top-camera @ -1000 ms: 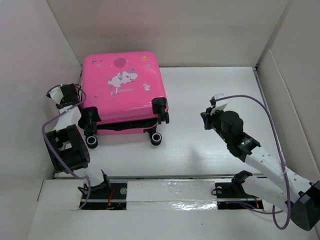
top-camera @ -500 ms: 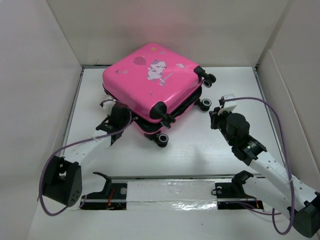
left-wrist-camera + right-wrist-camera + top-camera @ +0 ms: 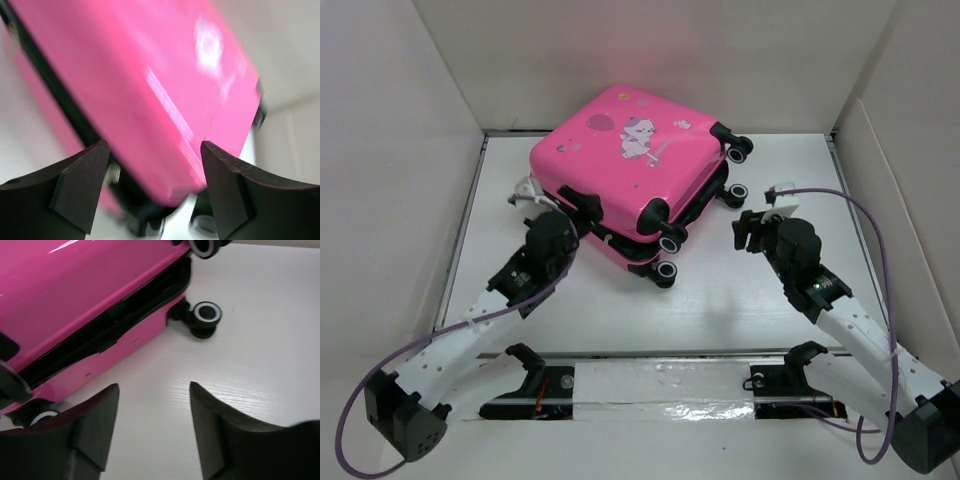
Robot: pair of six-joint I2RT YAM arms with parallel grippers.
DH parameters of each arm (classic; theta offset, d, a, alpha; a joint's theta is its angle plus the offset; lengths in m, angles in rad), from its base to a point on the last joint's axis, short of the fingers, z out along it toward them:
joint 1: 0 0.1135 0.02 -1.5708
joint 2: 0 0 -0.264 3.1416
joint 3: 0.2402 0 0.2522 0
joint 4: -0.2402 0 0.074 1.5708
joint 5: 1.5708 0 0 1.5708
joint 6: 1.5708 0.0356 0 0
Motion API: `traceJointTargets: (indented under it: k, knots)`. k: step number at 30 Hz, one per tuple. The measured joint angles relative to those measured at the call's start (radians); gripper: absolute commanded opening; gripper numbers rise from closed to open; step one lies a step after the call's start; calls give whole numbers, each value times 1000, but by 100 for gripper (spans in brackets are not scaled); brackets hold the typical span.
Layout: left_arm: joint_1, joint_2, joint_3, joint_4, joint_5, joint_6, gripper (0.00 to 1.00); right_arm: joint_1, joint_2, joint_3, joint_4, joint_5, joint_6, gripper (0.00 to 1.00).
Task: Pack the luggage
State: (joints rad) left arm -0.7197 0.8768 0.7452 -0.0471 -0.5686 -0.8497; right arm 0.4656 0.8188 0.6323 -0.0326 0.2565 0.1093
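The luggage (image 3: 630, 160), a glossy hot-pink suitcase with a cartoon print, lies flat and turned at an angle at the back middle of the table. Its black wheels (image 3: 669, 241) face front and right. A dark gap shows along the seam between its two shells (image 3: 105, 325). My left gripper (image 3: 578, 212) is open at the suitcase's near-left corner. In the left wrist view, blurred pink shell (image 3: 150, 75) fills the space ahead of the left gripper (image 3: 154, 147). My right gripper (image 3: 744, 232) is open just right of the wheels. The right gripper (image 3: 154, 386) stands over bare table, touching nothing.
Tall beige walls (image 3: 410, 150) close in the white table (image 3: 720, 300) on the left, back and right, and a flap (image 3: 880, 190) leans in on the right. A taped rail (image 3: 650, 385) runs along the near edge by the arm bases. Several wheels stand near my right gripper.
The suitcase has turned and shifted toward the back right. My left arm swung in from the left wall to its near-left corner. Both grippers have opened.
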Motion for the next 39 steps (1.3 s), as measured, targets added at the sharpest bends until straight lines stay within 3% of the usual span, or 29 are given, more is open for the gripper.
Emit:
traceJointTargets:
  k: [3,5,14,20,23,24,26,27,30,33,39]
  knots:
    - [194,78,122,85,85,35,77,31,60,14,23,-117,-23,90]
    - [286,161,208,132,141,48,79,79,107,35,46,-198,-50,98]
    - [515,440,423,150,341,113,81,183,375,157,161,-412,-149,100]
    - [637,470,447,124,405,150,81,216,510,245,153,-488,-187,99]
    - [665,470,449,118,421,163,81,237,550,277,158,-485,-192,89]
    - [673,471,450,113,430,168,81,239,561,285,152,-478,-192,74]
    - [687,481,463,98,443,180,81,237,584,295,150,-456,-195,55]
    - [694,489,473,93,447,186,81,233,596,300,149,-452,-185,33]
    - [709,525,499,82,457,208,81,237,613,303,145,-439,-173,8]
    - [723,552,501,68,457,227,81,241,576,274,162,-393,-174,0]
    - [737,586,501,46,460,243,81,222,304,99,151,-339,-181,0]
